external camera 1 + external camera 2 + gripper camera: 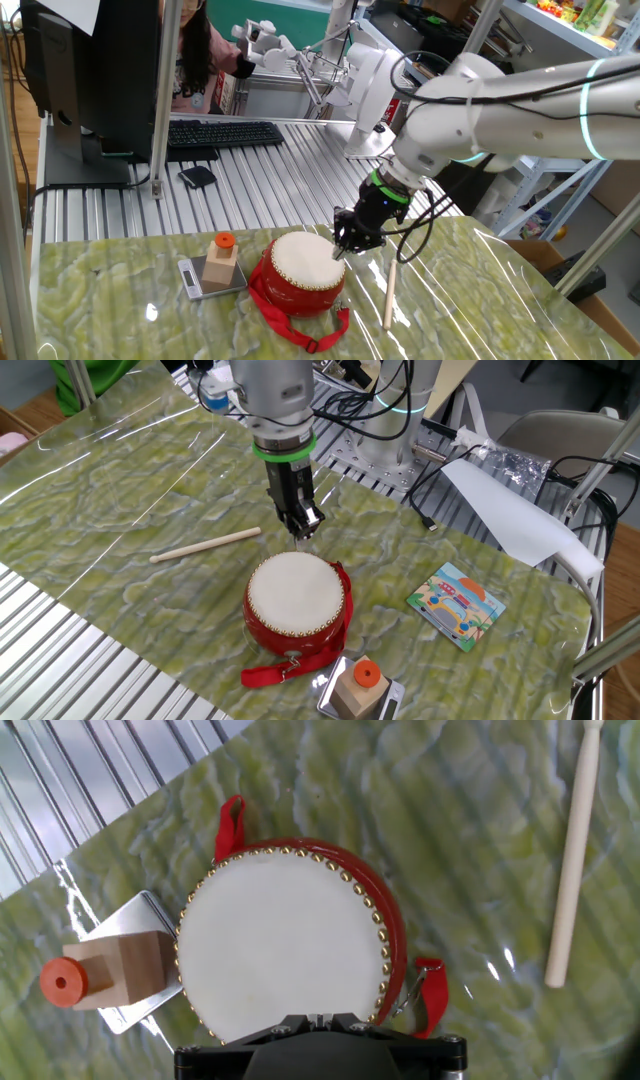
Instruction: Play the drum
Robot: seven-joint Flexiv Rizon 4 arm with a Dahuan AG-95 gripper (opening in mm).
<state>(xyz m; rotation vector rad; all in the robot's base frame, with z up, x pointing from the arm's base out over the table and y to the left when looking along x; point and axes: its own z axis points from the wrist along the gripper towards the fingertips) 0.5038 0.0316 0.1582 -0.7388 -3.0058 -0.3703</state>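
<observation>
The drum [303,272] has a glossy red body, a cream-white skin and a red strap; it stands on the green marble tabletop. It also shows in the other fixed view [295,600] and sits in the middle of the hand view [285,940]. My gripper [343,246] hangs just above the drum's rim, at its right edge in one fixed view and its far edge in the other fixed view [304,532]. Its fingers are pressed together and hold nothing. In the hand view [320,1019] the shut fingertips sit over the skin's near edge. A wooden drumstick [389,296] lies loose on the table beside the drum.
A wooden block with an orange cap [222,262] stands on a small metal scale [205,280] left of the drum. A colourful card [457,604] lies on the marble. A keyboard [220,134] and a monitor stand on the ribbed metal surface behind.
</observation>
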